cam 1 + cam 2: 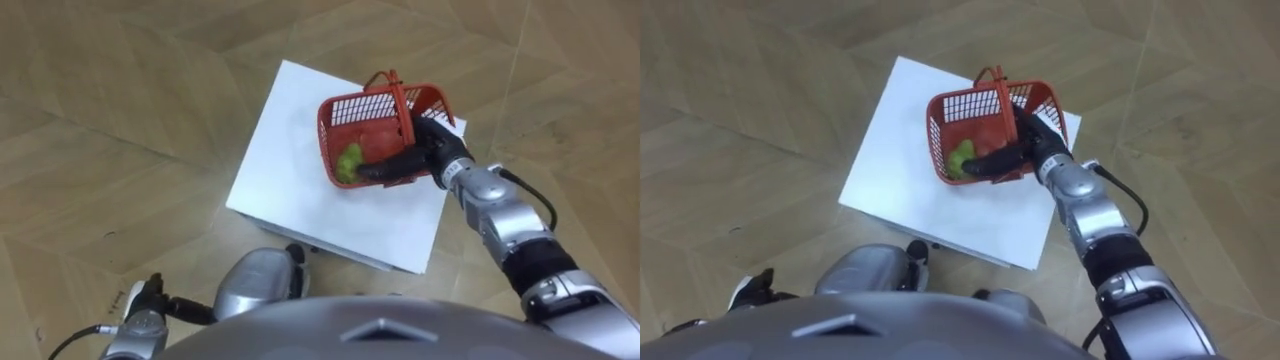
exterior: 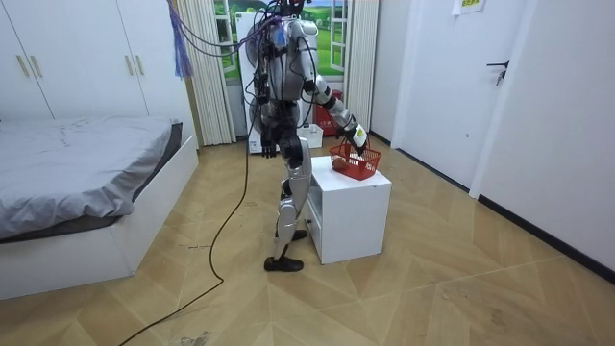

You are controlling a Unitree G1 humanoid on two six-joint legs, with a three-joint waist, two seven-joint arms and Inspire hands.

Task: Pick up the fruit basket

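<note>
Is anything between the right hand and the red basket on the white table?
Nothing visible. The right hand is right at the basket, touching its rim, above the white table; green fruit lies inside.

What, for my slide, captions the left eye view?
Right hand at the fruit basket on a white table.

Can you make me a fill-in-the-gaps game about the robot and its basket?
1. The basket is ___ in colour.
2. The table under it is ___.
3. The robot's ___ hand is at the basket.
4. The fruit in the basket nearest the robot is ___.

Missing words: red, white, right, green.
</note>
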